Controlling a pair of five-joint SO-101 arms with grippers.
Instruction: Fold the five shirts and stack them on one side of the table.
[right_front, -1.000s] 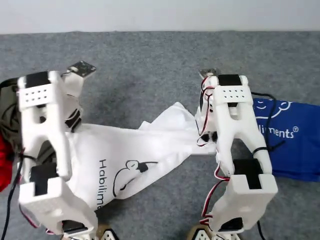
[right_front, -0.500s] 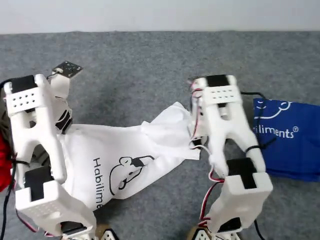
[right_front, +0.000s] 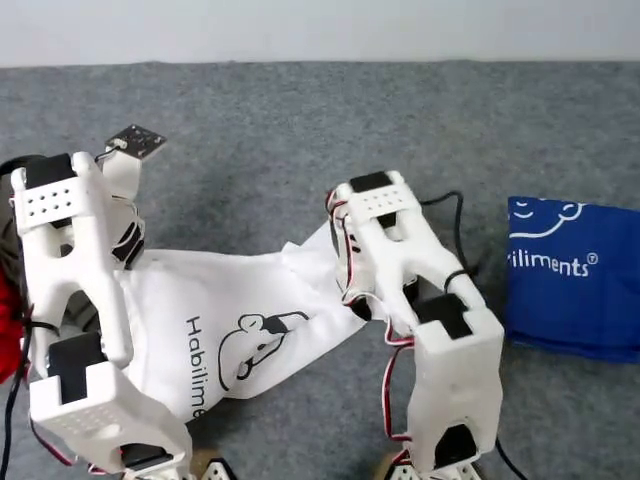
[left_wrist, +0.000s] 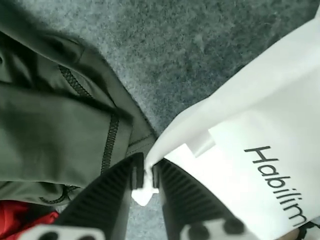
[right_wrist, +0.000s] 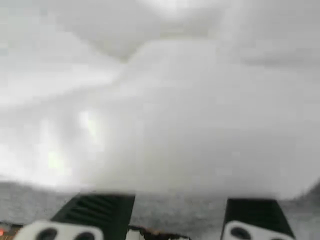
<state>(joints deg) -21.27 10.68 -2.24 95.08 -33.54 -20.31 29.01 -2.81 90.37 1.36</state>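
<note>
White shirt (right_front: 250, 320) lies centre-left, fold in progress. Left gripper (left_wrist: 145, 175) is pinched shut on its left edge. Right gripper (right_wrist: 175, 202) has jaws wide and empty at the right edge. Next, probably: grasp there and fold across.

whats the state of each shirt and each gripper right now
white shirt, unfolded, rumpled on the table
blue shirt, folded, lying flat
olive shirt, unfolded, bunched up
red shirt, under the olive shirt's edge, too little in sight to tell if folded
left gripper, shut on a corner of the white shirt
right gripper, open, at the white shirt's edge
</note>
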